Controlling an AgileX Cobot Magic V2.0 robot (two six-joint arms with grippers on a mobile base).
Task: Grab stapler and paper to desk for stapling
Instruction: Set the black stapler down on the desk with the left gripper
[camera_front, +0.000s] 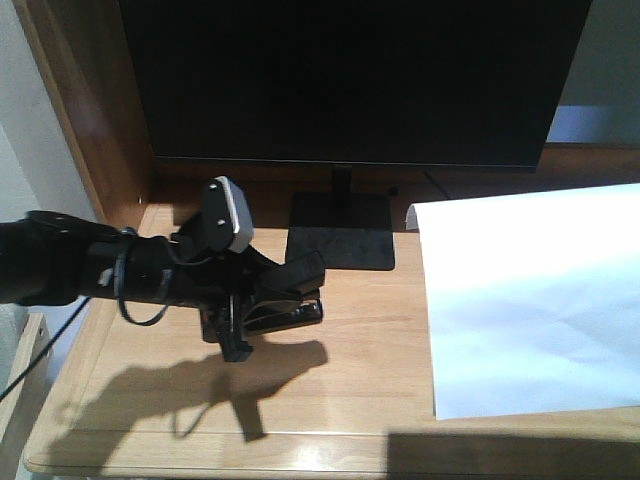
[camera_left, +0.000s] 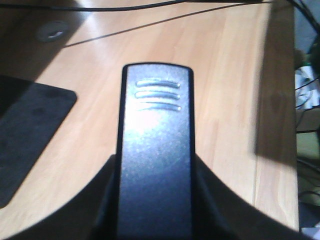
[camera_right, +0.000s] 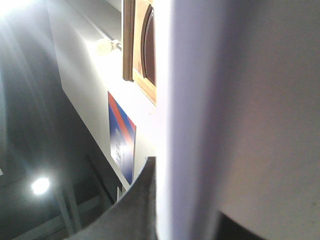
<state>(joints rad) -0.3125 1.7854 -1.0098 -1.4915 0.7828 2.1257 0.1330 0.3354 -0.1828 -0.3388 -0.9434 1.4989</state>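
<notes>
Looking from the front, I see my left tool (camera_front: 268, 300) reaching in from the left, closed on the stapler (camera_front: 292, 312) low over the worktop (camera_front: 370, 340), just in front of the monitor's base (camera_front: 340, 235); I cannot tell whether the stapler touches the wood. My left wrist view adds what the front view hides: the stapler's glossy dark top with three raised ribs near its rounded far end, pinched between my two fingers (camera_left: 107, 205). The paper (camera_front: 530, 310) lies white and blank over the worktop's right side, its far corner curled up and its right part running out of frame. Only my right wrist view shows my right tool (camera_right: 190, 215): the sheet passes edge-on between its dark fingers (camera_right: 140, 205), which look clamped on it.
</notes>
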